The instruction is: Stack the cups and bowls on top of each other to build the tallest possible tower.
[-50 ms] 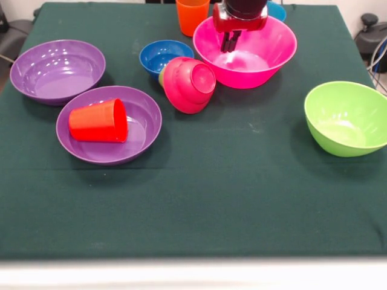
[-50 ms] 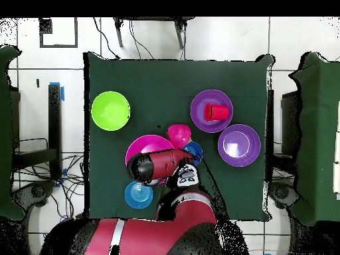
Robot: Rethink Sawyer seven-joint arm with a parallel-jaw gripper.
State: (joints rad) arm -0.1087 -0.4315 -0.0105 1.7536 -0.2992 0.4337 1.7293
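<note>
**Inspector:** Gripper hangs inside the pink bowl, fingers drawn close together, holding nothing.

**Clerk:** And the pieces?

**Inspector:** No tower yet. Taking the pink bowl as landmark: the crimson bowl lies tipped on its side against its front rim, over something yellowish, likely a cup; the dark blue bowl sits just beside. The red cup lies toppled in a purple bowl, well apart.

**Clerk:** Handling?

**Inspector:** Judged light, stiff, glossy, so slippery. Pinch a rim wall; the tipped bowl may roll.
</note>
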